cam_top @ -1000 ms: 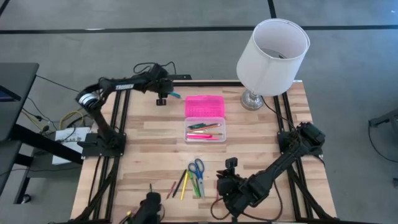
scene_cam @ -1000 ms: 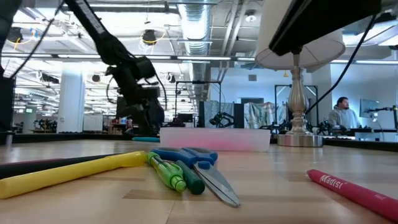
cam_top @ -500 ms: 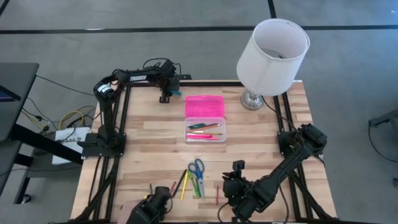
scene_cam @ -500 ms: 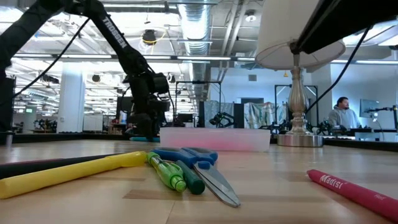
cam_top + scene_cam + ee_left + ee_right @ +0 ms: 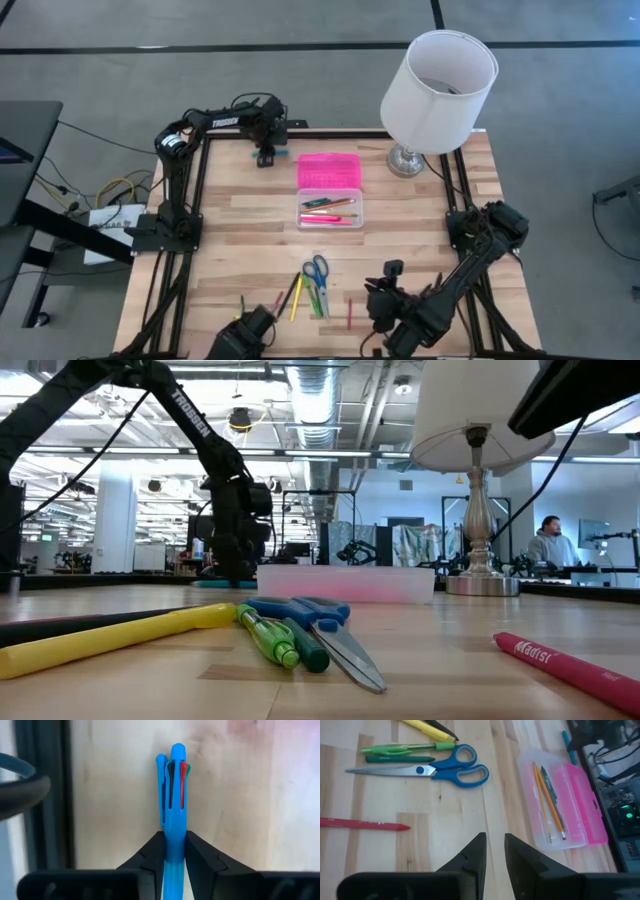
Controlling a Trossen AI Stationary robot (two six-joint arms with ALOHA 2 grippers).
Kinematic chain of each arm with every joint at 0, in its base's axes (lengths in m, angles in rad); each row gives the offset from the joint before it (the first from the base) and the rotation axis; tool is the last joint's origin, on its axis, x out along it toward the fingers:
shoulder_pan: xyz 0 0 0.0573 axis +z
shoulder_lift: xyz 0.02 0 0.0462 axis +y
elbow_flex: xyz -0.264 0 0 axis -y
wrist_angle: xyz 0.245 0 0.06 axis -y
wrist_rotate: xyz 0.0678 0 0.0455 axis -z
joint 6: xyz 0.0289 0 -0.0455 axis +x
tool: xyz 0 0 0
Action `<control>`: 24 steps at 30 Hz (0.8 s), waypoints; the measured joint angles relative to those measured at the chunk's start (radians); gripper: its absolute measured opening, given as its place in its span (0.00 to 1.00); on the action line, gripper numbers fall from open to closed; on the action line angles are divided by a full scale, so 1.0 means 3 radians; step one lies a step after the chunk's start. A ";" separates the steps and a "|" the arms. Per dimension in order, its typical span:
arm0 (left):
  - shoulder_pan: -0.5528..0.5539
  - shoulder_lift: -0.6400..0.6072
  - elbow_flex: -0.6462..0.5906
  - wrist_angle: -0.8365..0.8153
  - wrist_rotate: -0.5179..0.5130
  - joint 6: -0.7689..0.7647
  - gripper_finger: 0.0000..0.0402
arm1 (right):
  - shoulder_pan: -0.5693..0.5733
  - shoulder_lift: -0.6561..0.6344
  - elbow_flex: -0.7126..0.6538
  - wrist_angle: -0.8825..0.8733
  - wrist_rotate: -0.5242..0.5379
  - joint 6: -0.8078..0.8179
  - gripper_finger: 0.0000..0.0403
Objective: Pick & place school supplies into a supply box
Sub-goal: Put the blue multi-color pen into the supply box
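Pen point(image 5: 173, 810), blue, lies at the table's point(image 5: 420, 220) far edge, left of centre, pinched between the left gripper's point(image 5: 174, 851) fingers. Box point(image 5: 330, 190) sits open mid-table. Right gripper point(image 5: 493, 851) hovers near the front edge, narrowly parted, holding nothing.

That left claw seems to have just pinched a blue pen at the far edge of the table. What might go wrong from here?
The left claw grips the blue pen near its middle, but it may swing or slip on lifting. The pink-lidded supply box is small, so the pen might miss its clear base.
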 joint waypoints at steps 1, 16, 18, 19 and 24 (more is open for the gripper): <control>-0.0012 -0.0001 -0.0006 -0.0025 0.0005 -0.0022 0.13 | 0.0012 0.0000 0.0000 -0.0002 0.0020 0.0016 0.16; -0.0274 0.0001 -0.0038 -0.0045 -0.0441 -0.0299 0.12 | 0.0046 0.0000 0.0000 -0.0003 0.0029 0.0027 0.16; -0.0275 0.0001 -0.0036 -0.0049 -0.0441 -0.0299 0.12 | 0.0046 0.0000 0.0000 -0.0004 0.0029 0.0027 0.16; -0.0275 0.0001 -0.0036 -0.0049 -0.0439 -0.0297 0.12 | 0.0046 0.0000 0.0000 -0.0004 0.0029 0.0027 0.16; -0.0274 -0.0044 -0.0036 -0.0056 -0.0420 -0.0284 0.12 | 0.0045 0.0000 0.0000 -0.0007 0.0029 0.0027 0.16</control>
